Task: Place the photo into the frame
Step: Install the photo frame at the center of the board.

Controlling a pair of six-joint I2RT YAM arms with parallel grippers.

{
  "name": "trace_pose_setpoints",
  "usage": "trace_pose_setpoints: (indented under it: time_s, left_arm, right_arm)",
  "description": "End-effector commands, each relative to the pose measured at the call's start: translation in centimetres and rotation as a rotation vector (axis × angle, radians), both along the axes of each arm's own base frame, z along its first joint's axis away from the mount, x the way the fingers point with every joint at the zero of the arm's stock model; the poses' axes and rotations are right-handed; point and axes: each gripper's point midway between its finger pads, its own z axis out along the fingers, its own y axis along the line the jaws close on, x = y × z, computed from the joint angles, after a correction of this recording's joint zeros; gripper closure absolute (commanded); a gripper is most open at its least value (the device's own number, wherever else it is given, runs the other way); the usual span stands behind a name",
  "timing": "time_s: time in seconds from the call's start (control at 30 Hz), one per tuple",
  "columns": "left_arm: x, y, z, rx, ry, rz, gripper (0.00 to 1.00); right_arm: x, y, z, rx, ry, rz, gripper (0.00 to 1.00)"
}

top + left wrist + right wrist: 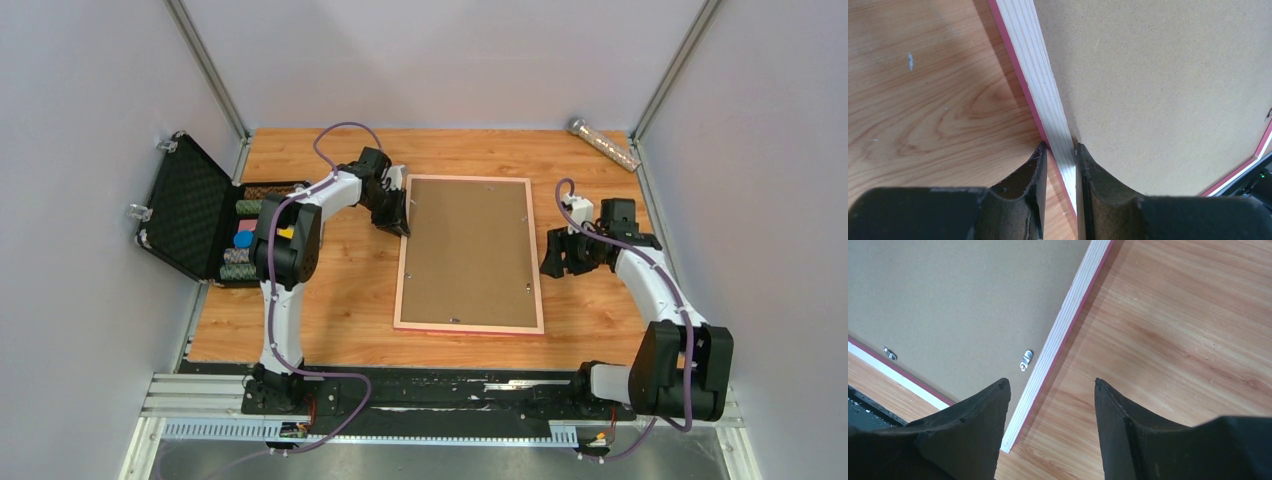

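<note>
- Frame (468,326) lies flat and back-up at the middle of the top view, on the wooden table (340,290); its pink edge shows all round a brown backing board (468,250) that fills the opening.
- Left gripper (400,212) sits at the frame's left rail, near its upper left corner; from above, the wrist hides the contact itself.
- The left wrist view shows that contact. The pale, grooved back of the rail (1030,50) runs down from the top centre of the picture and passes between the two dark fingers (1035,170). They are clamped on it, one on the table side and one on the board (1158,90) side.
- Right gripper (568,255) is at the right of the top view, just beside the frame's right rail and apart from it.
- In the right wrist view its jaws stand wide apart with nothing held. The rail (1068,320) slants down toward the left finger (983,415), which covers the frame's corner.
- That view also shows two small metal clips (1026,360) on the board (958,295), close to the rails.
- Further out in the top view, an open black case (190,210) with stacked chips (245,240) sits at the left edge, behind the left arm.
- A shiny tube (603,143) lies in the upper right corner of the table.
</note>
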Motion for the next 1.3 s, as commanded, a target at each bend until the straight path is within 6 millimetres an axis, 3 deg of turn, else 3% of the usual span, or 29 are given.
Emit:
trace_pose_setpoints:
  time_s: [0.0, 0.73, 1.27]
  left_arm:
    - [1.2, 1.3, -1.0, 0.041, -0.035, -0.006, 1.0]
    - [1.1, 1.3, -0.5, 0.035, -0.047, 0.003, 1.0]
    - [1.2, 1.4, -0.5, 0.036, -0.048, 0.006, 1.0]
  right_arm:
    - [-0.3, 0.3, 0.0, -0.008, -0.021, 0.039, 0.39]
    - [-1.4, 1.7, -1.9, 0.011, 0.044, 0.088, 0.37]
    - [-0.2, 2.5, -4.9, -0.123, 0.139, 0.065, 0.37]
